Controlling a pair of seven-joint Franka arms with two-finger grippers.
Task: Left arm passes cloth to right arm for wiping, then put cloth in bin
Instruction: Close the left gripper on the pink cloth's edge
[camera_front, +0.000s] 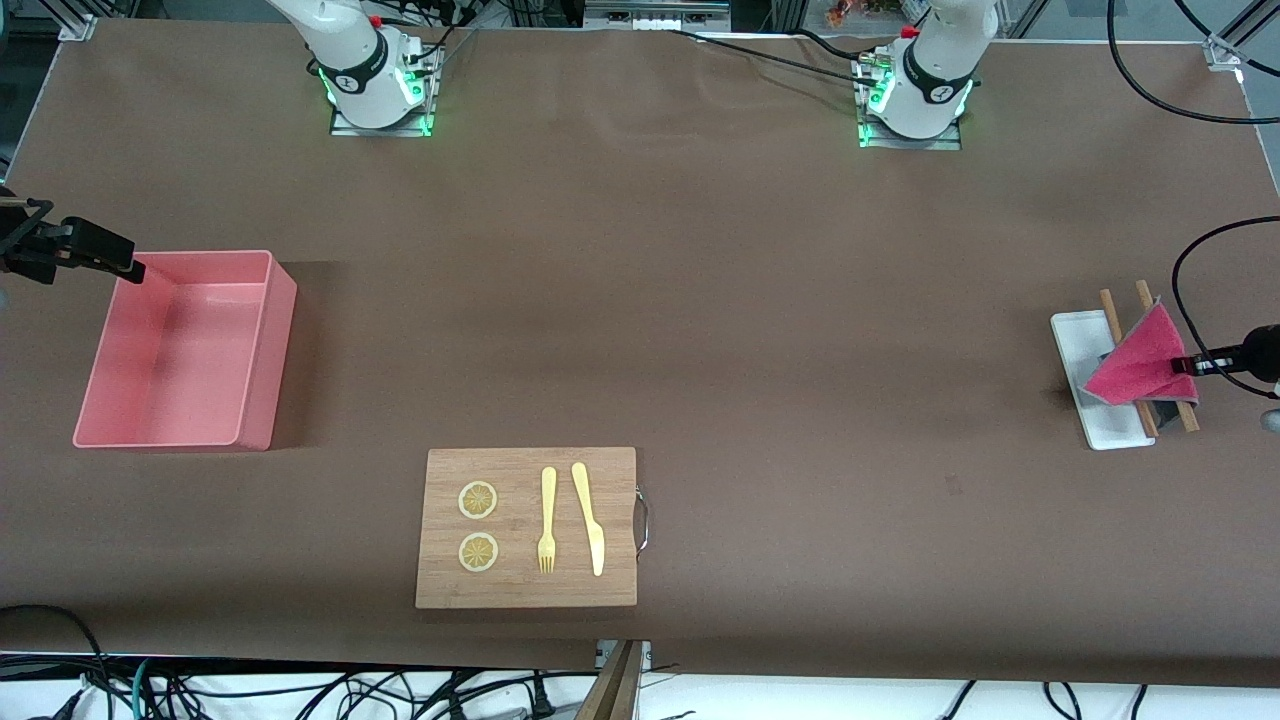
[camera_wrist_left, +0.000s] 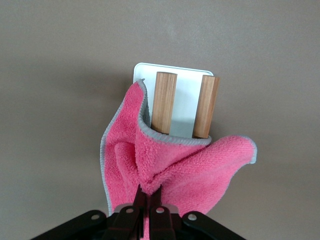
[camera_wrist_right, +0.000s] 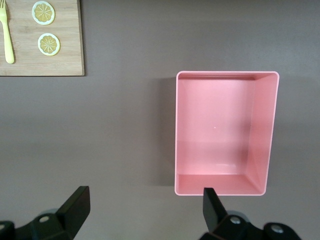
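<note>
The crimson-pink cloth (camera_front: 1135, 362) with a grey edge hangs bunched over a small white tray at the left arm's end of the table. My left gripper (camera_front: 1187, 366) is shut on its middle fold. In the left wrist view the cloth (camera_wrist_left: 192, 165) is pinched between the fingers of the left gripper (camera_wrist_left: 150, 194), and its corners droop and hide the near ends of two wooden rods. The pale pink bin (camera_front: 272, 340) stands empty at the right arm's end. My right gripper (camera_front: 132, 268) is open and empty above the bin's outer corner; the right wrist view shows the right gripper (camera_wrist_right: 145, 202) beside the bin (camera_wrist_right: 263, 135).
The white tray (camera_front: 1070, 340) holds two wooden rods (camera_front: 1110, 312), also seen in the left wrist view (camera_wrist_left: 163, 102). A wooden cutting board (camera_front: 527, 590) with two lemon slices, a yellow fork and a yellow knife lies near the front camera, midway along the table.
</note>
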